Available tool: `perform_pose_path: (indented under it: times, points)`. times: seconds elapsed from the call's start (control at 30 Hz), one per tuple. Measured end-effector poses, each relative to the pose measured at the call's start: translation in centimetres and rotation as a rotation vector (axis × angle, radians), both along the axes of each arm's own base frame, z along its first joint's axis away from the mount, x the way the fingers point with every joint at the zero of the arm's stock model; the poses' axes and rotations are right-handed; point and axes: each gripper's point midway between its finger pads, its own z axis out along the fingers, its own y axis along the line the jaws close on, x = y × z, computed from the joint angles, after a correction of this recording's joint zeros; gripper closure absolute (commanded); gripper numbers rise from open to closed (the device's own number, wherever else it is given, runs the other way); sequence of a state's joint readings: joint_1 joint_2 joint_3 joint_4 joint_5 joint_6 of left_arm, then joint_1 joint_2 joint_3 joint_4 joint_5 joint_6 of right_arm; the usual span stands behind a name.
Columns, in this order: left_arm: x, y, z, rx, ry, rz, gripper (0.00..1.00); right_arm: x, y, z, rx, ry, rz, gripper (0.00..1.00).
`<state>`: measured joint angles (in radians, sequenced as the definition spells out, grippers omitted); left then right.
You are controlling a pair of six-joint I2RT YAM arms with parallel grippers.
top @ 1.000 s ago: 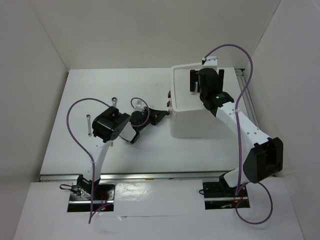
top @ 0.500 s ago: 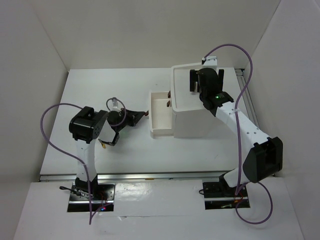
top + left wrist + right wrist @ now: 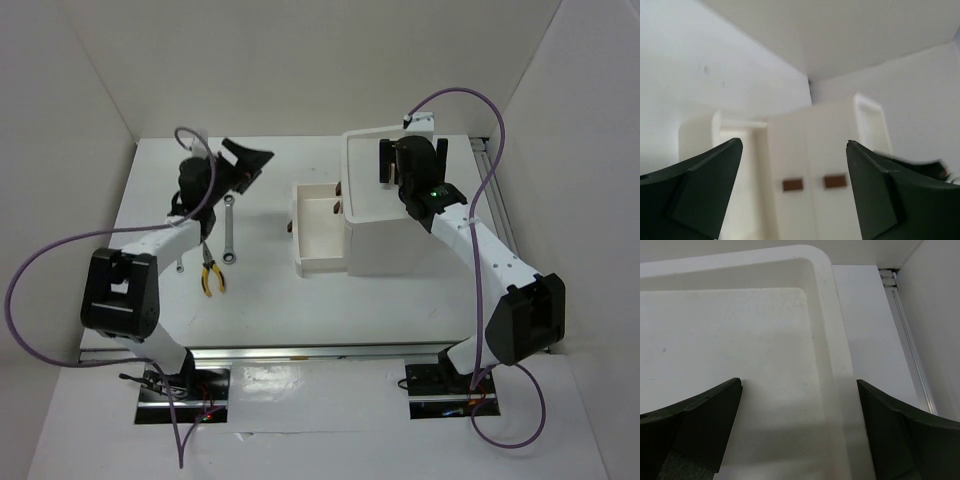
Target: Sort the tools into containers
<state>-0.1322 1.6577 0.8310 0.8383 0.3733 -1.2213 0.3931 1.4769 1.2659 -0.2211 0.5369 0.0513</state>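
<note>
The box (image 3: 395, 250) is seen at 3 o'clock on the surface (image 3: 270, 300), with one drawer (image 3: 312, 262) standing open toward 9 o'clock. The right end effector (image 3: 799, 382) is held over the box's top tray (image 3: 822, 315), fingers apart and nothing between them. The left end effector (image 3: 250, 158) is held at 11 o'clock, likewise spread and empty. The pliers (image 3: 211, 277) are laid at 8 o'clock, with a wrench (image 3: 229, 232) just beyond them at 9 o'clock.
</note>
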Motion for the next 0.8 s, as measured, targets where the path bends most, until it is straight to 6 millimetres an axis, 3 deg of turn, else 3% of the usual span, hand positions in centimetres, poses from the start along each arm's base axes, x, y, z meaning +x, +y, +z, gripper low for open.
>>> perform_pose_path:
  times: [0.13,0.2,0.23,0.3,0.37,0.47,0.53,0.63,0.8]
  points:
    - [4.4,2.5,8.9,0.222,-0.017,0.152,0.00,0.1,0.0,0.0,-0.001,0.002,-0.001,0.00]
    - [6.4,4.7,10.9,0.339,0.028,0.222,0.00,0.1,0.0,0.0,0.000,0.002,-0.001,0.00]
    - [7.3,5.9,10.6,0.399,0.065,0.255,0.00,0.1,0.0,0.0,0.000,0.002,-0.001,0.00]
    - [8.4,8.5,8.0,0.519,0.173,0.298,0.00,0.1,0.0,0.0,0.000,0.001,-0.001,0.00]
    - [8.2,11.0,2.1,0.655,0.354,0.299,0.00,0.1,0.0,0.0,0.000,0.001,0.000,0.00]
    - [5.2,13.1,-6.6,0.807,0.619,0.228,0.00,0.1,0.0,0.0,0.000,0.001,-0.001,0.00]
    - [2.5,13.5,-10.5,0.871,0.751,0.158,0.00,0.1,0.0,0.0,0.000,0.001,0.000,0.00]
    - [-0.3,13.8,-12.3,0.937,0.843,0.082,0.00,0.1,0.0,0.0,0.000,0.001,0.000,0.00]
    - [-0.8,13.4,-12.8,0.994,0.840,0.034,0.01,0.0,0.0,-0.2,-0.002,0.005,0.001,0.00]
